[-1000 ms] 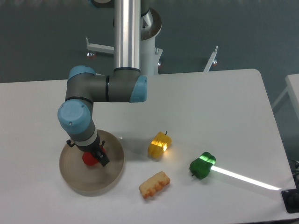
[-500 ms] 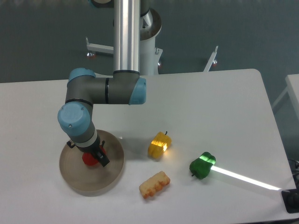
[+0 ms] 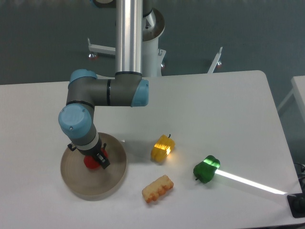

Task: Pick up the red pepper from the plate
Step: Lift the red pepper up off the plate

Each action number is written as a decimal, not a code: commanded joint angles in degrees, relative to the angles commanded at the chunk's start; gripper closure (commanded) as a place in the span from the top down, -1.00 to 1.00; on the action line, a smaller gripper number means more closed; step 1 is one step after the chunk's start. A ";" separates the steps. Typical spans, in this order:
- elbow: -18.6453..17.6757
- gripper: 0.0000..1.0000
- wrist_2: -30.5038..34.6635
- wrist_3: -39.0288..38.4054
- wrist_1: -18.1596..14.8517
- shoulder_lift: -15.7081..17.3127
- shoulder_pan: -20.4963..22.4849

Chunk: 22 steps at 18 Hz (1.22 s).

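White tabletop (image 3: 200, 109) fills most of the frame beneath a dark grey-blue back wall, with the arm's silver column rising at top centre. At lower left lies the round flat beige-tan plate (image 3: 78, 183), and on it, a little above its middle, sits the small glossy red bell pepper (image 3: 90, 161), only partly visible. The grey arm with pale blue joint caps reaches down over the plate from above, and its wrist covers the upper part of the red pepper. The black two-finger gripper (image 3: 98, 160) sits right at the pepper, one dark finger (image 3: 103, 161) showing against its right side; the arm hides too much to tell whether the fingers are closed on the fruit or merely beside it. Right of the plate, near the frame's centre, a translucent yellow bell pepper (image 3: 162, 148) stands apart from the rim. Below it, toward the bottom edge, lies a lumpy orange-tan toy food piece (image 3: 157, 188). Further right rests a glossy green bell pepper (image 3: 206, 169), with a bright streak of light (image 3: 252, 182) running from it toward the lower right corner.
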 joint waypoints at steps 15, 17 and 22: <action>3.42 0.20 0.00 7.55 -4.91 3.16 4.39; 5.27 0.20 0.00 11.23 -7.55 3.95 7.02; 8.52 0.21 0.00 18.53 -9.05 4.31 12.82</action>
